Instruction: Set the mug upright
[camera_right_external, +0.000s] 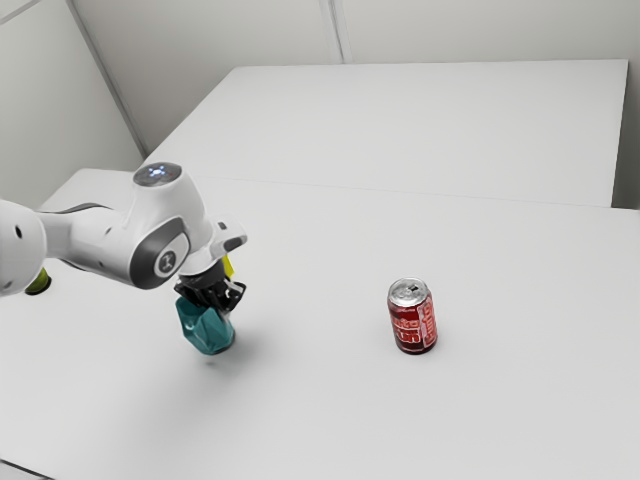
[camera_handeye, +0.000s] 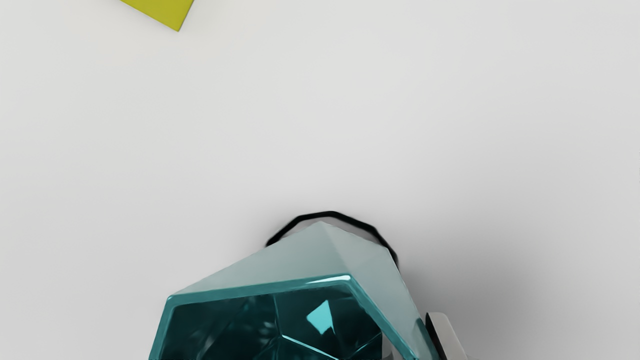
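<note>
Over the pale table (camera_right_external: 310, 420), the hand (camera_right_external: 213, 300) partly hides the mug (camera_right_external: 205, 328).

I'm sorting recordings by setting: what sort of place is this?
Probably a robot test room: a white robot arm, a plain white table and a red metal can on it.

red can (camera_right_external: 412, 318), yellow block (camera_handeye: 167, 12) on table (camera_right_external: 320, 420)

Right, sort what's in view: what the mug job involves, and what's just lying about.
Part of the job:
- mug, the thing to set upright
- gripper, at the mug
- table, for it to stand on

Just lying about:
- can
- yellow block
- green thing, partly hidden by the arm
</note>
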